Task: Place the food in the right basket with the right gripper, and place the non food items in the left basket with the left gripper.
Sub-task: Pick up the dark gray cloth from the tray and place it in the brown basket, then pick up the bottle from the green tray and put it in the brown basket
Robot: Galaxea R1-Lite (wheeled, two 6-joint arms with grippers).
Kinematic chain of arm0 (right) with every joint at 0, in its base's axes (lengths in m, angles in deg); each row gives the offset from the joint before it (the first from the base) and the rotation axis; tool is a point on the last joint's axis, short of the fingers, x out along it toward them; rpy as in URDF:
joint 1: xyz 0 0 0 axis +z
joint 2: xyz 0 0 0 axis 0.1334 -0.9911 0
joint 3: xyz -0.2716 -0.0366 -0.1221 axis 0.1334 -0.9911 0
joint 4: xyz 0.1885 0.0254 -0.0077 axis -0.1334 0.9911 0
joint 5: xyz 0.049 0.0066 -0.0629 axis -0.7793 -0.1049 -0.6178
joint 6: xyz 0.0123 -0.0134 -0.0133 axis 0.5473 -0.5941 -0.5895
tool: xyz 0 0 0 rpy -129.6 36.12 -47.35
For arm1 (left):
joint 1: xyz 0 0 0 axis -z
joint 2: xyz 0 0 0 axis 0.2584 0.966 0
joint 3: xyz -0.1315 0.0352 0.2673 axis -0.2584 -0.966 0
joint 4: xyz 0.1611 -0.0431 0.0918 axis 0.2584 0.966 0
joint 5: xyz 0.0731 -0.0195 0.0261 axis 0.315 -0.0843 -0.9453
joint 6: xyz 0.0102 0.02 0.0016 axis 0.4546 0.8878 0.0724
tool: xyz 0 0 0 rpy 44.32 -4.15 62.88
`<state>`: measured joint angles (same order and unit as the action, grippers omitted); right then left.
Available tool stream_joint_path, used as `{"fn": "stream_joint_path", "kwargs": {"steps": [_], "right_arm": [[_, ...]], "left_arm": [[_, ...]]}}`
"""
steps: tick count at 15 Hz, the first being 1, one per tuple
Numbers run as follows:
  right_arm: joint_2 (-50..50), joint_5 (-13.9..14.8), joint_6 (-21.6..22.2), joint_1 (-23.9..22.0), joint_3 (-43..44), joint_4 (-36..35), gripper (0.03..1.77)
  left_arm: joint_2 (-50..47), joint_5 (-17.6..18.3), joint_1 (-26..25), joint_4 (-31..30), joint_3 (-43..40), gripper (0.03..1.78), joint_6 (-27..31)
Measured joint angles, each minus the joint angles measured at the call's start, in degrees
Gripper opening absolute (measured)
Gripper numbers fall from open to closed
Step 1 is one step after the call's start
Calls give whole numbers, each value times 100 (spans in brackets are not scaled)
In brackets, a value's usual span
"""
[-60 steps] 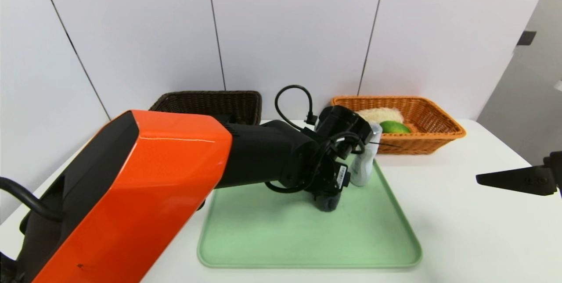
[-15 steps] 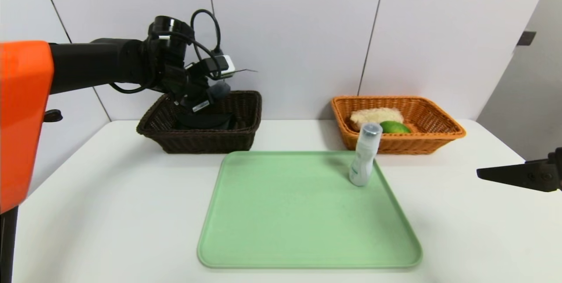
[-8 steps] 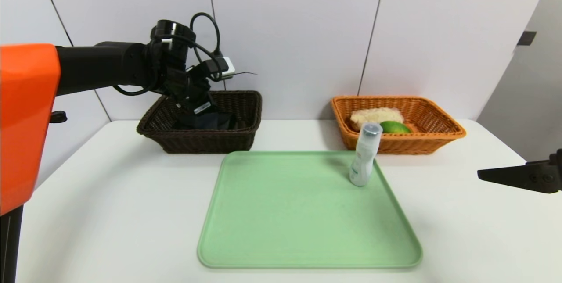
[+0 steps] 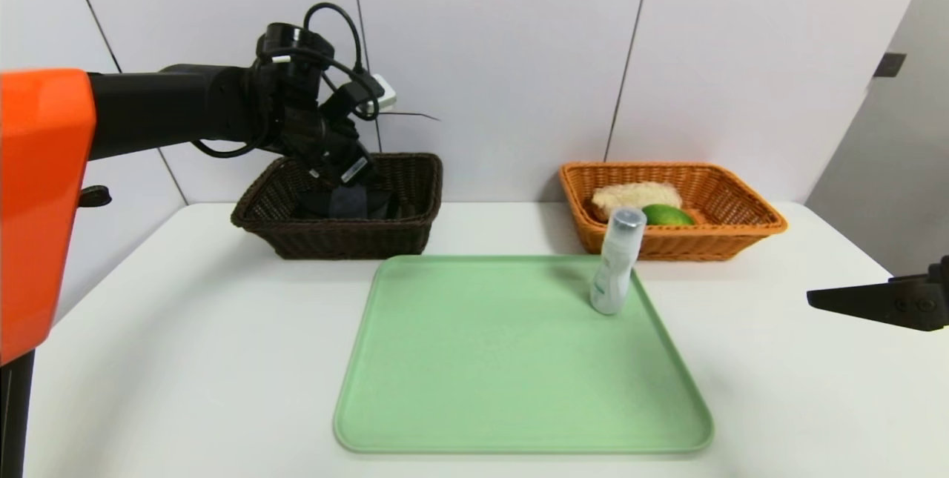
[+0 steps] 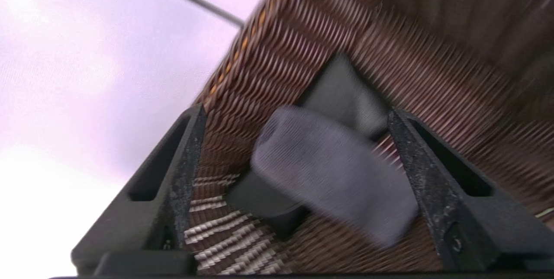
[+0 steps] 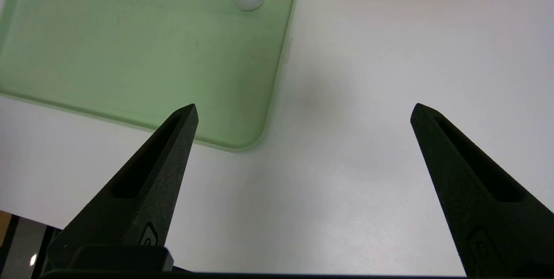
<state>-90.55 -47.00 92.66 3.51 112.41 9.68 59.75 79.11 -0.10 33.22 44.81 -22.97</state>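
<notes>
Orange-shelled left arm (image 4: 44,204) turns black toward its cable-looped wrist; black, pointed, slotted jaws.

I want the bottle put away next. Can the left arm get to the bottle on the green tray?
Probably yes. The bottle stands upright and alone on the tray, nothing beside it. The left gripper hangs open over the dark basket, so it must swing across first.

The left gripper (image 4: 348,180) hangs over the dark brown basket (image 4: 337,237), at eleven o'clock from the tray — its fingertips hidden there by the wrist. The grey item (image 5: 333,171) beneath it is motion-smeared, identity unclear. The right gripper (image 4: 860,300) — at three o'clock — is cut off by the edge.
</notes>
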Motion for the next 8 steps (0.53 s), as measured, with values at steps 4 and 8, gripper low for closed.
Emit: {"fn": "stream_joint_path", "kwargs": {"steps": [4, 8], "right_arm": [[6, 11, -1, -29, -18, 0, 170], [13, 24, 16, -62, -5, -6, 170]], "left_arm": [[-132, 13, 623, -48, -6, 158, -2219], [-316, 49, 1602, -22, -85, 163, -3868]]}}
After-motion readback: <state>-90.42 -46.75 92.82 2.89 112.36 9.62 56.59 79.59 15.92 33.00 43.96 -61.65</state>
